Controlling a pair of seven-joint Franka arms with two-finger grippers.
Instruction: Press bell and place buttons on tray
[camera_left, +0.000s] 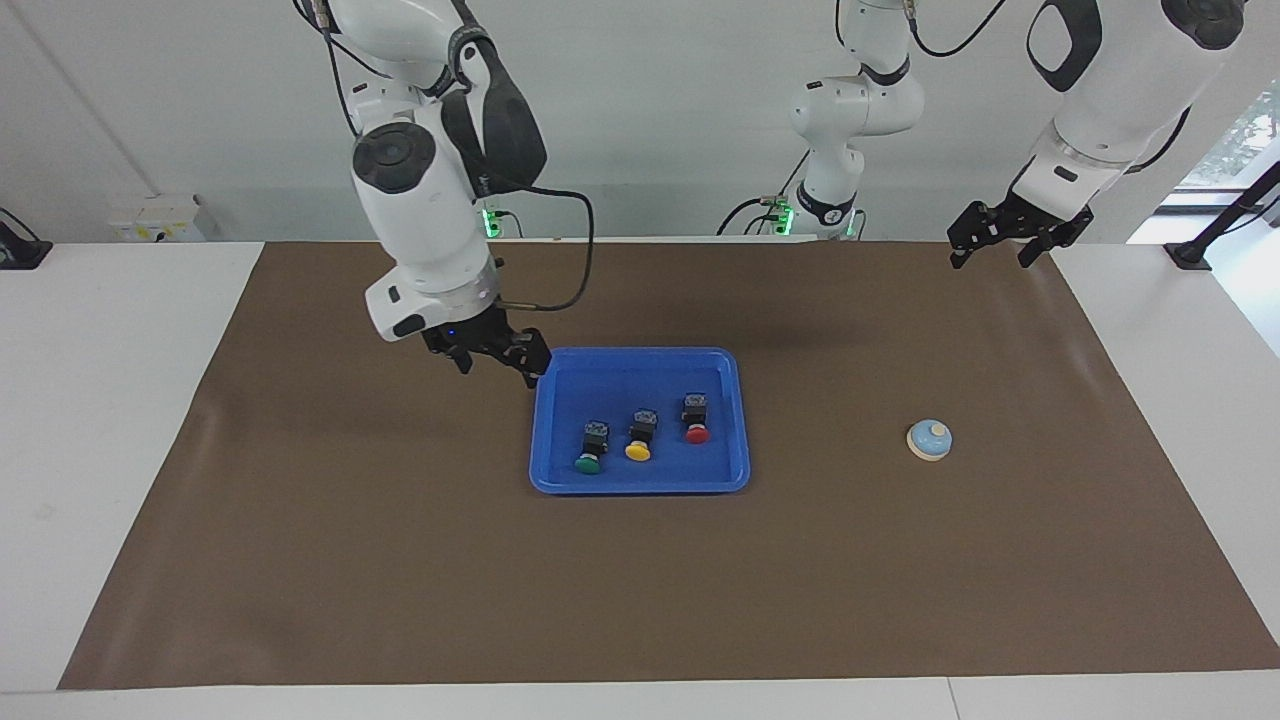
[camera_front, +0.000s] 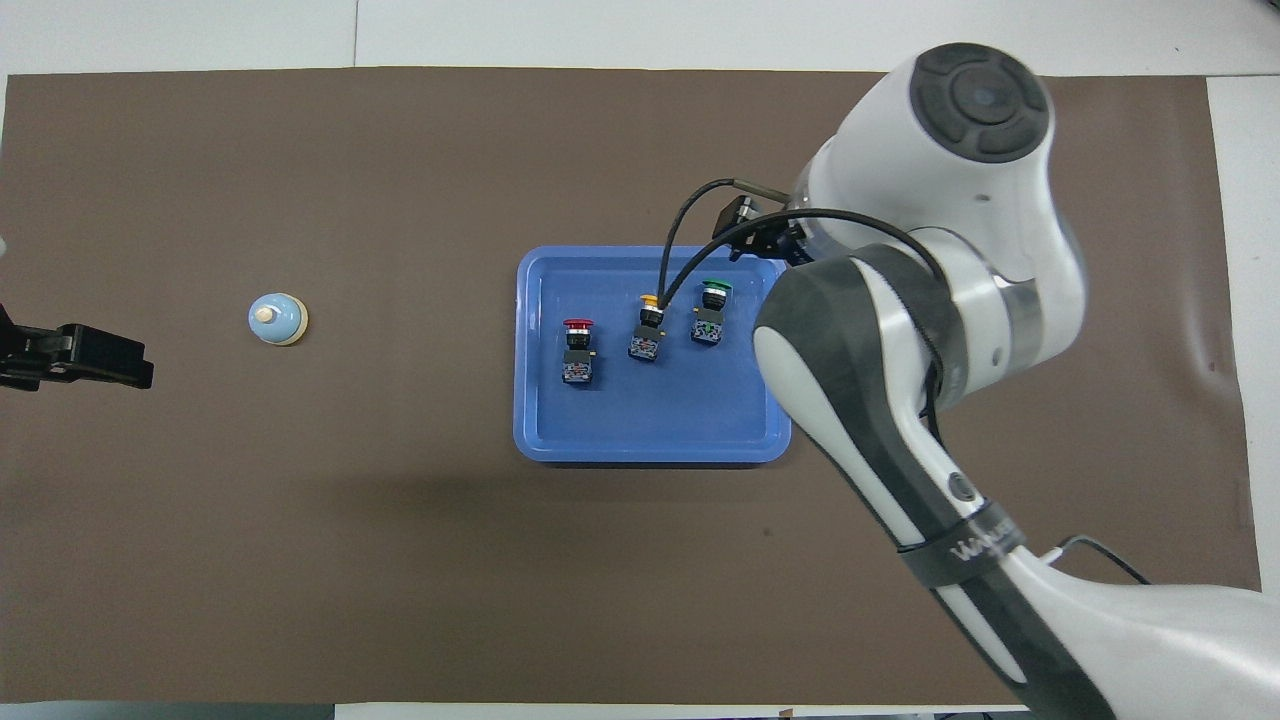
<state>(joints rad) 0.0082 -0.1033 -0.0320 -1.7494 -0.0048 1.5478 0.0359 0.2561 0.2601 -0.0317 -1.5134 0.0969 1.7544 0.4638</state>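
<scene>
The blue tray (camera_left: 640, 482) lies mid-table on the brown mat. In it the three buttons lie in a row, caps pointing away from the robots: green (camera_left: 590, 447), yellow (camera_left: 640, 437), red (camera_left: 696, 418). They show in the overhead view too: red (camera_front: 578, 350), yellow (camera_front: 648, 330), green (camera_front: 711, 312). The light-blue bell (camera_left: 929, 439) stands on the mat toward the left arm's end. My right gripper (camera_left: 497, 368) is open and empty, raised near the tray's corner toward the right arm's end. My left gripper (camera_left: 993, 258) is open and empty, raised over the mat toward the left arm's end.
The brown mat (camera_left: 400, 560) covers most of the white table. In the overhead view the right arm (camera_front: 900, 330) covers the tray's (camera_front: 650, 452) edge and hides its own gripper. The bell (camera_front: 277, 319) stands apart from the left gripper (camera_front: 130, 365).
</scene>
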